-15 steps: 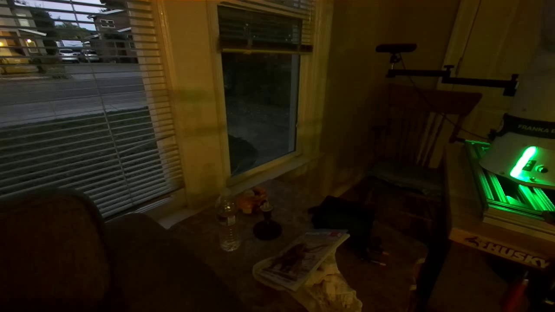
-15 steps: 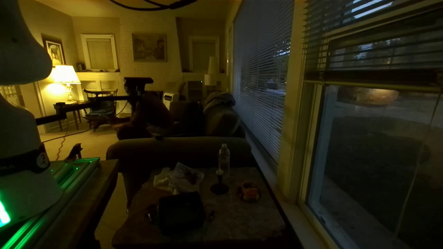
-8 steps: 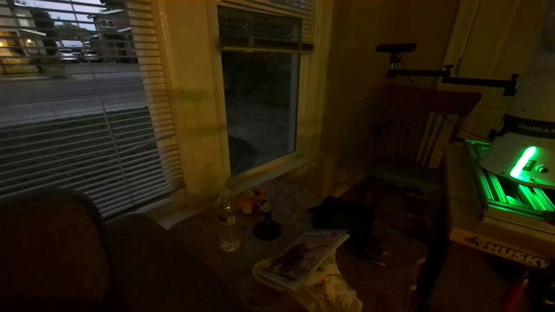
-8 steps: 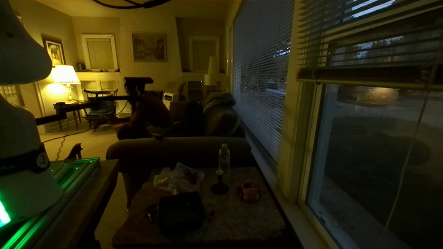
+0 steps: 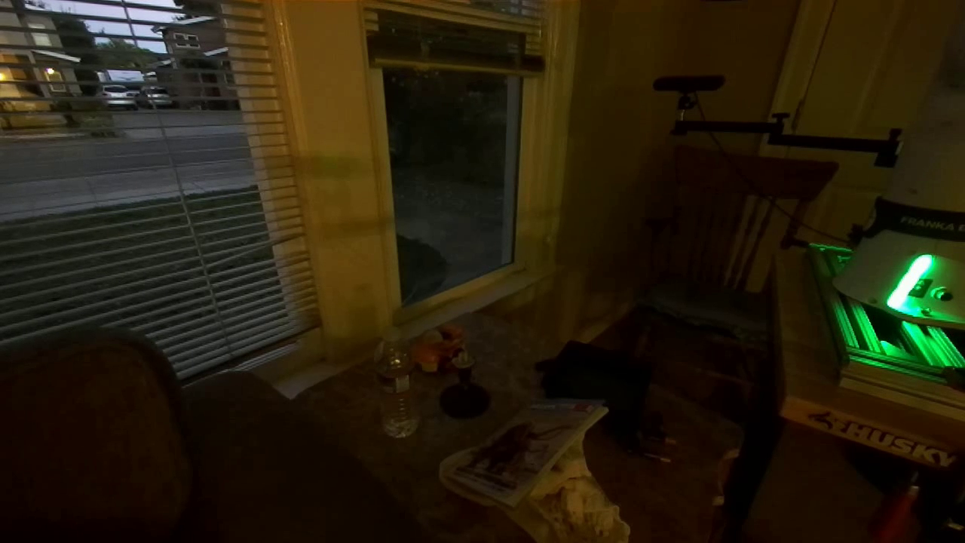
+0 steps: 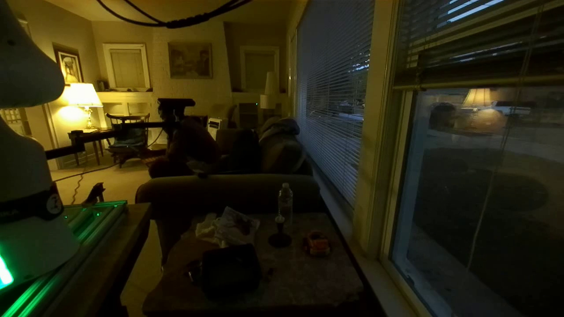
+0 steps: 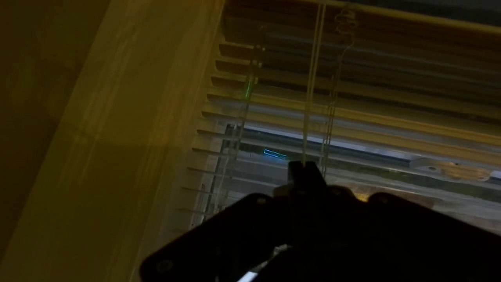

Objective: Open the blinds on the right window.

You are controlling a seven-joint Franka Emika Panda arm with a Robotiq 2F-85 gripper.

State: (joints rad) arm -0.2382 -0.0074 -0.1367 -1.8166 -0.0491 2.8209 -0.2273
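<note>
Blinds (image 5: 456, 49) raised higher, bottle (image 5: 398, 388) upright, dark box (image 5: 599, 377), contents indistinct

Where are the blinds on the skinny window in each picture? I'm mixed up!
In an exterior view: the blinds are at the top, near the middle.
In an exterior view: the blinds fill the top right corner.
Wrist view: the blinds spread over the middle and right.
Landmark they share: the yellowish rail, along the blinds' lower edge in both exterior views, but at the picture's top right in the wrist view.
</note>
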